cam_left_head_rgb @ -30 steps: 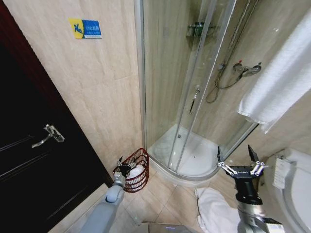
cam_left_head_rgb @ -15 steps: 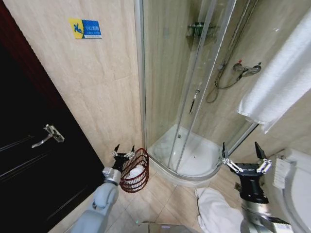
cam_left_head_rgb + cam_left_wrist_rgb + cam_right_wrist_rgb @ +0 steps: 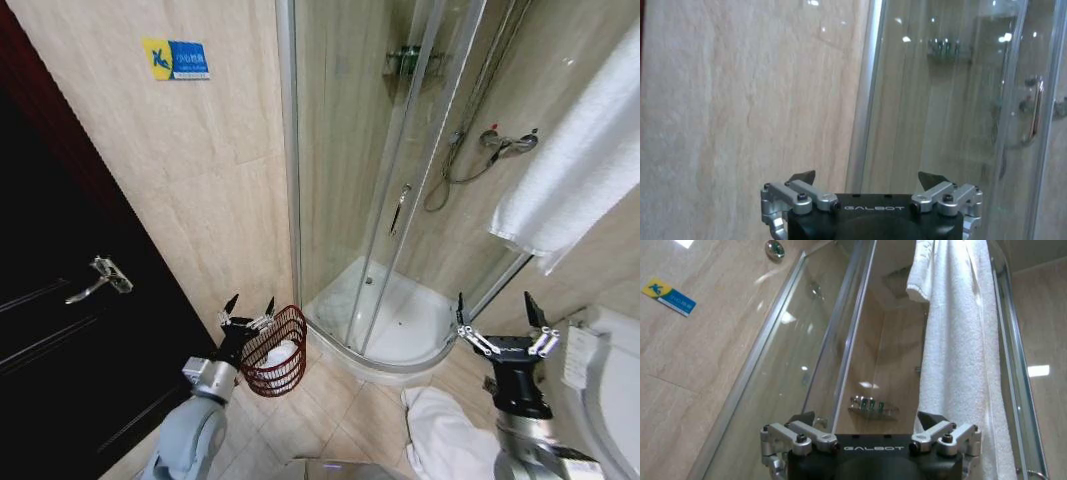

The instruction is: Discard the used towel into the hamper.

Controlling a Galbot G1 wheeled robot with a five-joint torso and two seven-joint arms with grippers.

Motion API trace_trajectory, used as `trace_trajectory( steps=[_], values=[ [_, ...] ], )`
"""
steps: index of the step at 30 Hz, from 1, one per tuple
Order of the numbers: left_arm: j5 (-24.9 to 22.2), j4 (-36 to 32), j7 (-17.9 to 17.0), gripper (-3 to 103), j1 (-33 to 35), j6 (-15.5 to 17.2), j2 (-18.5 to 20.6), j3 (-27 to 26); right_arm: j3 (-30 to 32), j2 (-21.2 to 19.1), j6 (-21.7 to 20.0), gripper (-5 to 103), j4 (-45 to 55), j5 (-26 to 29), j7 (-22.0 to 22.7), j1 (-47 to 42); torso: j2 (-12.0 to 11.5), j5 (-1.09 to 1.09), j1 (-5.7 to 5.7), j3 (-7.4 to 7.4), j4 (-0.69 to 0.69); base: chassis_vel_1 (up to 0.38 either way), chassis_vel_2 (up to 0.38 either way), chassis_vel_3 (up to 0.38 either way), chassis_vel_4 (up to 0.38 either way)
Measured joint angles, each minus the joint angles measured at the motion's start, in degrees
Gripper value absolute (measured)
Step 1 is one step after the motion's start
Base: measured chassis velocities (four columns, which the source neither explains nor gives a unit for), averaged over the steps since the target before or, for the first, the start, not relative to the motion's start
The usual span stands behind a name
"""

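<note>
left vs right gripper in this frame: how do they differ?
Position: the left gripper sits beside the hamper rim, by the wall; the right gripper is raised above the white towel on the floor, near the toilet.
Surroundings: the left gripper faces tile and shower glass; the right gripper faces the hanging towel.
Shared: both are open and empty.

openwork hamper [image 3: 279, 352]; glossy tiles [image 3: 200, 180]
</note>
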Motion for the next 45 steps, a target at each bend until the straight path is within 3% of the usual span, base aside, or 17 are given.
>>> trace_trajectory(
  steps=[11, 19, 24, 35, 45],
  values=[
    [2.0, -3.9, -0.6, 100, 2.8, 0.3, -2.0, 0.7, -0.7, 0.0, -1.8, 100, 1.0, 1.4, 0.1, 0.6, 0.0, 0.00, 0.00, 0.00, 0.00, 0.000, 0.000, 0.000, 0.000],
    [6.0, -6.9, 0.3, 100, 6.1, -0.1, -3.0, 1.1, -0.8, 0.0, -5.8, 100, 4.7, 5.1, 0.6, 0.4, 0.0, 0.00, 0.00, 0.00, 0.00, 0.000, 0.000, 0.000, 0.000],
    [9.9, -8.3, 1.3, 100, 7.4, -0.7, -6.1, 2.3, -1.6, 0.0, -7.9, 100, 6.6, 5.5, 0.9, 0.9, 0.0, 0.00, 0.00, 0.00, 0.00, 0.000, 0.000, 0.000, 0.000],
    [13.9, -8.5, 2.2, 100, 10.1, -2.6, -11.4, 5.2, -1.9, 0.0, -8.4, 100, 7.0, 5.3, 0.7, 1.0, 0.0, 0.00, 0.00, 0.00, 0.00, 0.000, 0.000, 0.000, 0.000],
    [15.2, -7.6, 2.6, 100, 10.4, -3.6, -12.1, 5.7, -1.7, 0.0, -8.8, 100, 7.3, 5.5, 0.7, 1.1, 0.0, -0.01, 0.00, 0.00, 0.00, 0.000, 0.000, 0.000, 0.000]
  ],
)
